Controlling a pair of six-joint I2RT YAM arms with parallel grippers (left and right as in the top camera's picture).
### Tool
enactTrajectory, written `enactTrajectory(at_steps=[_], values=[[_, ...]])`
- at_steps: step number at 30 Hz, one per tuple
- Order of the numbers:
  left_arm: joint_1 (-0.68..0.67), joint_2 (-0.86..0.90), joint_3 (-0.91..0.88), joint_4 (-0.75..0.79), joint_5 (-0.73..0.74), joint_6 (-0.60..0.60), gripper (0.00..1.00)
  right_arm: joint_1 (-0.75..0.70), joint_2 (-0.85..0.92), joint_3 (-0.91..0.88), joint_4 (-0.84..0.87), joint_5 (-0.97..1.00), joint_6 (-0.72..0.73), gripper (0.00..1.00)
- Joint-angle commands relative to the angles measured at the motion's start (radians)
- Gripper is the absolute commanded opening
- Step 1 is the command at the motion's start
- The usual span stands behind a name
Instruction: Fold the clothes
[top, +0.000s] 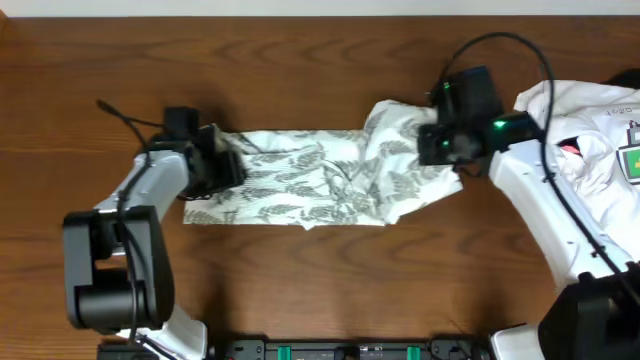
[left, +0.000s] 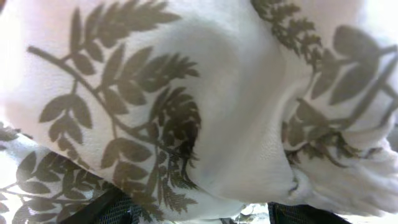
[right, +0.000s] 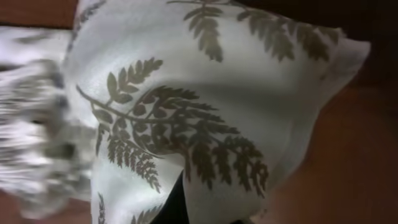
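"Across the middle of the brown wooden desk, what lies there?"

"A large, thin, white fern-print garment, its leaves grey-green. It is stretched out as a long band from left to right. The left half is flat and fairly smooth, and the right half is wrinkled and bunched."

"Where is the left tool?"

"It sits at the band's left end, over the edge of the cloth. Its wrist camera is filled with the fern-print garment. Two dark fingers show at the bottom edge, well apart, with cloth over and between them. They do not pinch it but merely stand open around it."

"And the right tool?"

"It is at the right end, closed on the fern-print garment. The fabric rises in a crumpled peak up to it. In its wrist view a fold of the fern-print garment hangs close before the lens, with bare desk to the right."

"Anything else nearby?"

"A plain white garment with a small green-and-yellow tag lies heaped at the far right edge beside the right arm, apart from the fern-print garment."
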Motion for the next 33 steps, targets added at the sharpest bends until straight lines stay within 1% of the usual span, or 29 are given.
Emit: enactTrajectory(at_steps=[1,6,11,19,26,33], values=[[0.065,0.068,-0.035,-0.014,-0.098,-0.002,0.65,-0.066,-0.021,0.026,-0.023,0.003,-0.04,0.01],[0.09,0.068,-0.035,-0.014,-0.098,-0.002,0.65,-0.123,-0.021,0.025,-0.076,0.01,-0.076,0.01],[0.09,0.068,-0.035,-0.013,-0.098,-0.002,0.66,-0.142,-0.02,0.023,-0.135,0.114,-0.075,0.01],[0.09,0.068,-0.035,-0.021,-0.097,-0.002,0.65,-0.136,-0.02,0.023,-0.127,0.125,-0.076,0.01],[0.09,0.068,-0.035,-0.021,-0.097,-0.002,0.65,-0.072,-0.009,0.023,-0.127,0.069,-0.076,0.01],[0.09,0.068,-0.035,-0.025,-0.097,-0.002,0.66,0.069,0.059,0.023,-0.115,0.069,-0.075,0.01]])
